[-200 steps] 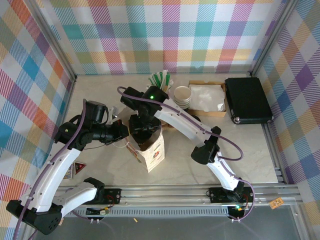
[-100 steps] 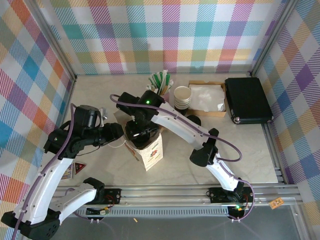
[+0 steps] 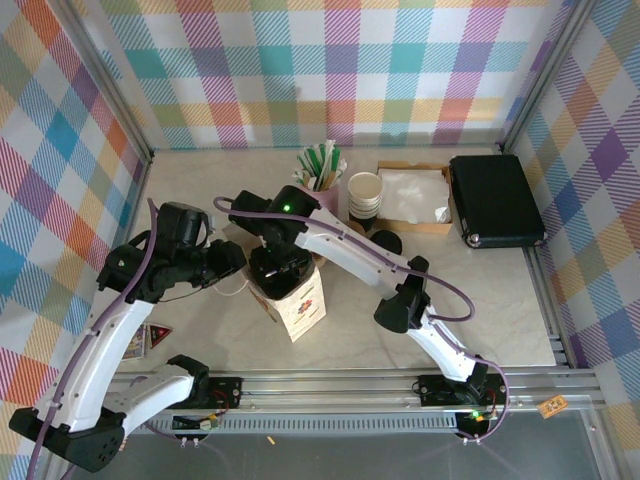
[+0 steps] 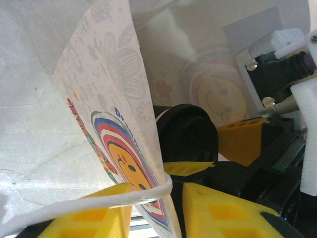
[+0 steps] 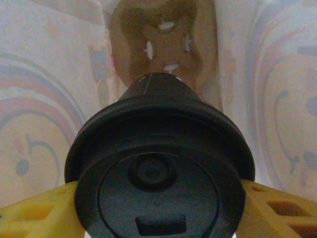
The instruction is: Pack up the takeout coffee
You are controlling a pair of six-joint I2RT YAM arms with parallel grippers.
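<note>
A white paper bag [image 3: 303, 303] with a smiley print stands in the middle of the table. My right gripper [image 3: 283, 268] reaches down into its mouth. In the right wrist view it [image 5: 158, 198] is shut on the takeout coffee [image 5: 159, 163], yellow fingers [image 5: 34, 215] pressed on either side of the black lid. Below the cup, a brown pulp carrier [image 5: 163, 44] lies at the bag's bottom. My left gripper [image 3: 236, 262] is at the bag's left rim. Its yellow fingers [image 4: 223, 210] stand apart, open, with the bag's wall [image 4: 124, 148] and white handle between them. The coffee's lid [image 4: 185, 131] shows inside.
At the back stand a cup of stirrers [image 3: 320, 165], a stack of cream cups [image 3: 365, 195], a cardboard tray of napkins [image 3: 415, 195] and a black case [image 3: 495, 200]. Loose black lids [image 3: 386, 242] lie beside the right arm. A small card [image 3: 155, 336] lies near the left.
The right arm has sunk further into the bag with the coffee. The left gripper's jaws have parted around the bag's rim and the left arm has shifted slightly.
</note>
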